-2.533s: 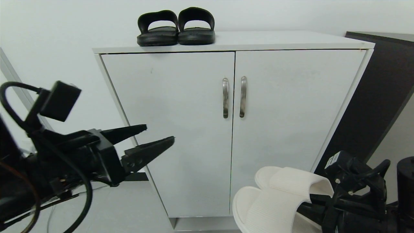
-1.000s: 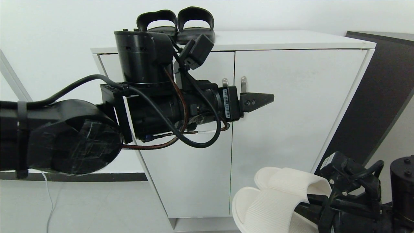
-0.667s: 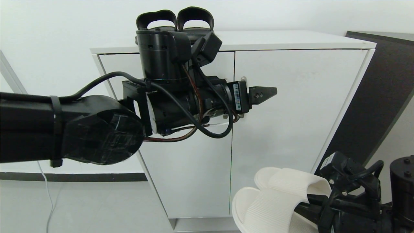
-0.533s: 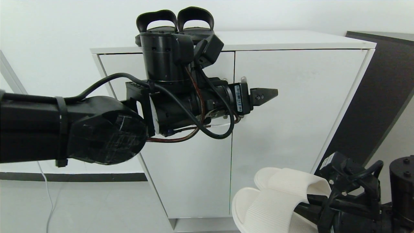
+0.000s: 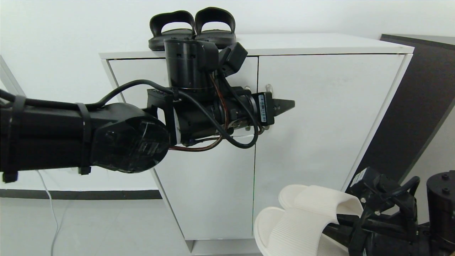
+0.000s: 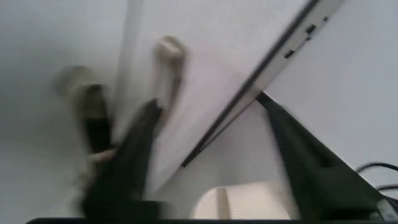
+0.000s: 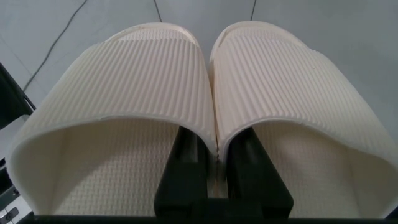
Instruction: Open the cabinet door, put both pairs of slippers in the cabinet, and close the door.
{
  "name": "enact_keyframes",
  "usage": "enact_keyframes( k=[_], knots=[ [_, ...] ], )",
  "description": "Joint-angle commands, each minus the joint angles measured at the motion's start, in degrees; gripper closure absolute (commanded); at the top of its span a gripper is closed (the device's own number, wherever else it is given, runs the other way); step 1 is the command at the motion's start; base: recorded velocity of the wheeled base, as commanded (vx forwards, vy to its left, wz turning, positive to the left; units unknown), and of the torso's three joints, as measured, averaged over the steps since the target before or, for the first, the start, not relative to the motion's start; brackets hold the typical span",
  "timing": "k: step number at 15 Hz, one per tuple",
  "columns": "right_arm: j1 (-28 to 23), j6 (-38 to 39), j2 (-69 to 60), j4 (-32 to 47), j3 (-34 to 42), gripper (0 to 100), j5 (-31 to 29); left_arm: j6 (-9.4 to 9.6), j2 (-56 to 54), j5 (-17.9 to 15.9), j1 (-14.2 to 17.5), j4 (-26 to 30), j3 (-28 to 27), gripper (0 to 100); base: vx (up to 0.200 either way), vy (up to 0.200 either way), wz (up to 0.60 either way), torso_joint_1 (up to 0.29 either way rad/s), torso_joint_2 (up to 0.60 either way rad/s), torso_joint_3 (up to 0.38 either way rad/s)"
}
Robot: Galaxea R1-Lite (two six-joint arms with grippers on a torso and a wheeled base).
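A white two-door cabinet (image 5: 320, 117) stands with both doors closed. The tops of its two metal handles (image 5: 268, 86) peek out behind my left arm. A pair of black slippers (image 5: 192, 25) rests on the cabinet top at the left. My left gripper (image 5: 288, 104) is held sideways at handle height in front of the door seam. In the left wrist view its fingers (image 6: 124, 168) are spread, open, with a handle (image 6: 166, 59) between them. My right gripper (image 7: 216, 171) is low at the right, shut on the straps of a pair of white slippers (image 5: 305, 217).
A dark panel (image 5: 419, 99) leans beside the cabinet's right side. A white wall runs behind, with a black baseboard strip (image 5: 71, 194) at the left. A thin cable (image 5: 53, 213) lies on the grey floor at the lower left.
My left arm rose from the lower left to the door handles. In the last half second its gripper drew back slightly to the left. The right arm with the white slippers stayed put.
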Motion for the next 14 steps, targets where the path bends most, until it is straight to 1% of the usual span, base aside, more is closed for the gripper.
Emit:
enact_keyframes(
  k=[1,5,7,11,14],
  knots=[
    [0.11,-0.01,0.21,-0.01,0.02,100,-0.01,-0.21,-0.11,-0.28,-0.1,-0.06,-0.04,100,0.0,0.0,0.0,0.0,0.0,0.0],
    [0.11,-0.01,0.56,-0.1,0.2,100,0.17,-0.3,-1.95,-0.45,-0.02,-0.23,3.48,100,0.0,0.0,0.0,0.0,0.0,0.0],
    [0.29,0.08,0.3,-0.01,0.29,100,0.26,-0.39,-4.41,-1.24,-0.02,-0.41,6.47,100,0.0,0.0,0.0,0.0,0.0,0.0],
    [0.47,0.17,-0.75,0.25,0.64,100,2.01,-0.12,-10.21,-3.79,-0.28,-0.5,12.18,100,0.0,0.0,0.0,0.0,0.0,0.0],
    [0.47,-0.01,-2.07,0.34,1.61,100,4.56,-0.12,-14.26,-3.71,-1.33,-0.5,15.78,100,0.0,0.0,0.0,0.0,0.0,0.0]
  ],
)
